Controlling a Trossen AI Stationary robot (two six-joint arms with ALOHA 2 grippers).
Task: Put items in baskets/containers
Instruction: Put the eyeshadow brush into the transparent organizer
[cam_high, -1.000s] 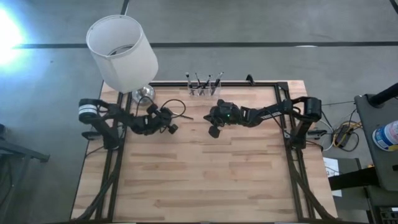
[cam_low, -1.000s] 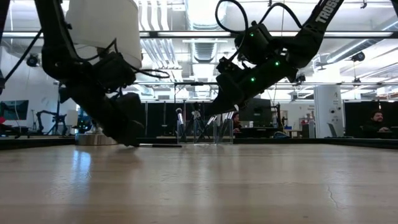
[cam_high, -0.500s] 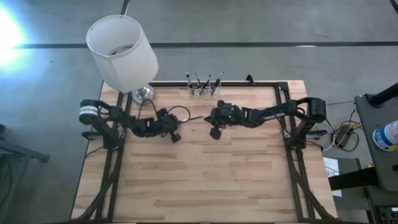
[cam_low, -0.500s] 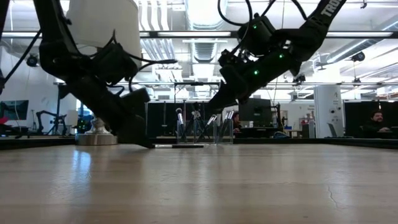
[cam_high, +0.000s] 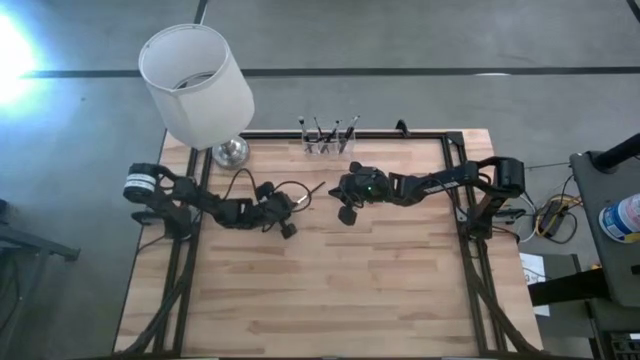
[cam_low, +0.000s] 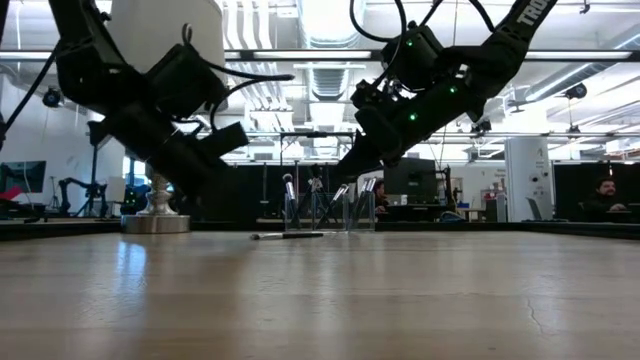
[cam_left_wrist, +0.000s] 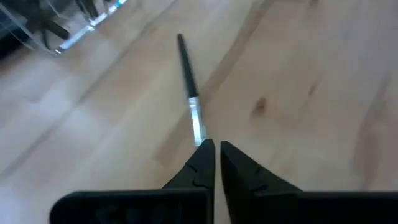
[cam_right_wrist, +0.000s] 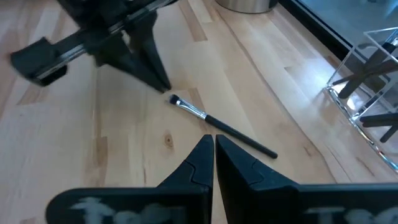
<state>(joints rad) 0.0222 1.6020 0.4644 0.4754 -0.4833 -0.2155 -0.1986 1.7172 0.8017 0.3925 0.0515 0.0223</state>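
Note:
One thin makeup brush (cam_high: 312, 189) with a dark handle and silver ferrule lies flat on the wood between my two grippers (cam_right_wrist: 217, 124). My left gripper (cam_left_wrist: 215, 146) is shut, with its fingertips right at the brush's bristle end. My right gripper (cam_right_wrist: 214, 140) is shut and hangs above the table (cam_low: 340, 172), just beyond the handle end and touching nothing. The clear holder (cam_high: 328, 146) stands at the table's far edge with several brushes upright in its compartments. My left gripper comes slanting down from the table's left, with its shut fingertips (cam_right_wrist: 166, 88) beside the bristle end (cam_right_wrist: 174, 99) of the brush. I cannot tell whether they touch it. The brush lies flat on the table.
A lamp with a white shade (cam_high: 195, 80) stands on a silver base (cam_high: 230, 152) at the far left corner, close to the left arm. A dark metal frame runs along the table's far edge (cam_high: 400, 134). Bare wood (cam_high: 330, 290) fills the near half.
My left gripper has moved along the table toward the right gripper. The brush slid the same way ahead of it, then turned, its handle end swinging toward the table's far edge. The left wrist has since risen and tipped flatter.

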